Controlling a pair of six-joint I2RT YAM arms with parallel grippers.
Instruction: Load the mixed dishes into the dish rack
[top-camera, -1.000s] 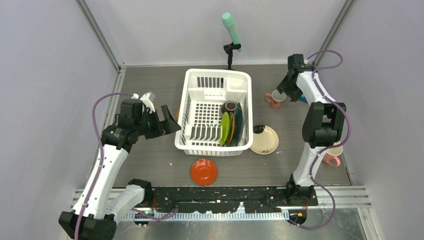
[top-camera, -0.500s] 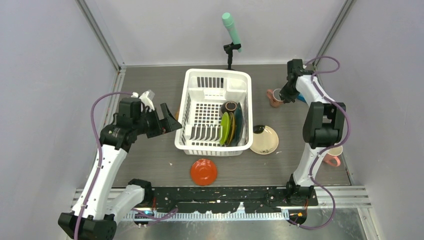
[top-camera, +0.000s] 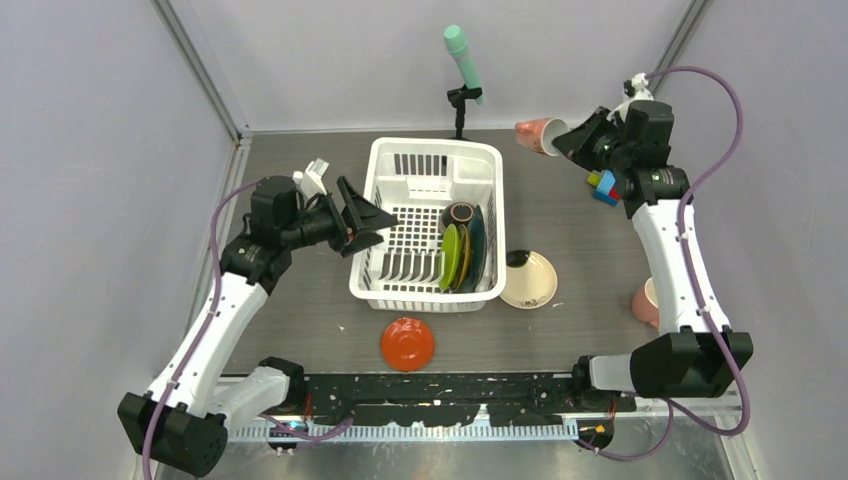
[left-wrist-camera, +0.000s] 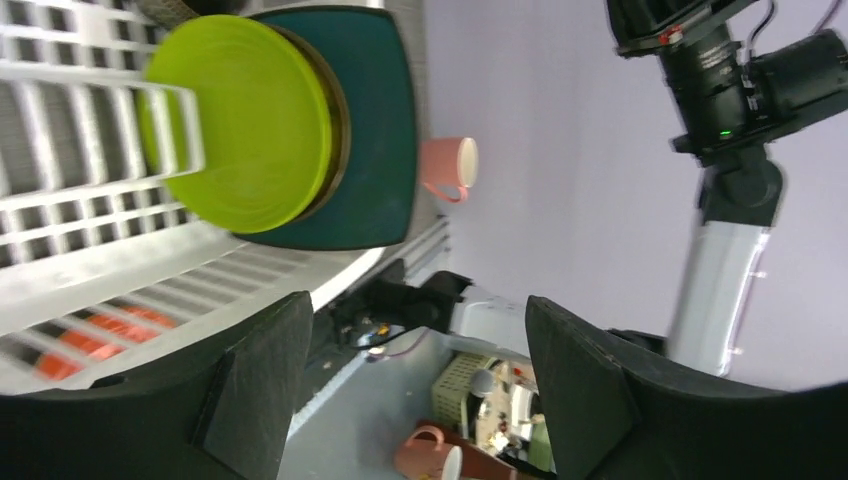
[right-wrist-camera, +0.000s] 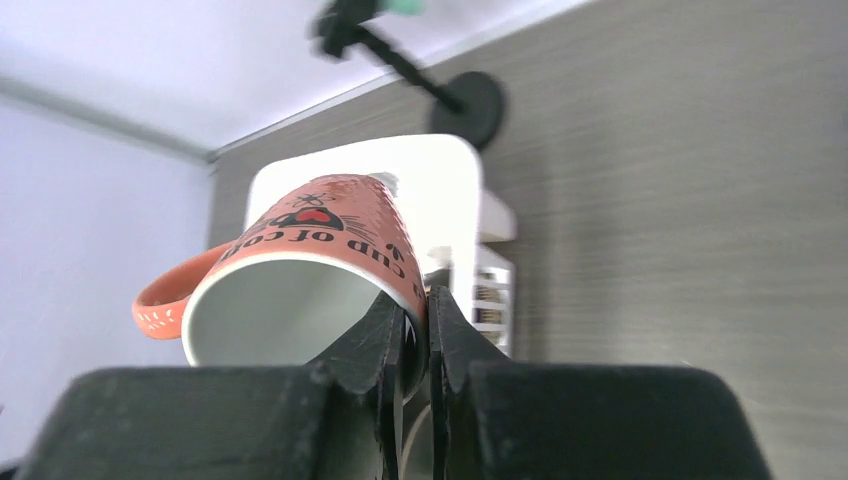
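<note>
The right gripper (right-wrist-camera: 418, 330), clamped on the rim of a pink mug (right-wrist-camera: 320, 240) aloft beyond the far right corner of the dish rack (top-camera: 425, 298), should carry it left over bare rack floor, probably clear of the open-fingered left gripper (top-camera: 365, 215), before lowering.

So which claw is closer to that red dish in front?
Left. The left gripper is open over the dish rack's left wall, behind the red dish; the right gripper holds a pink mug at the far right.
</note>
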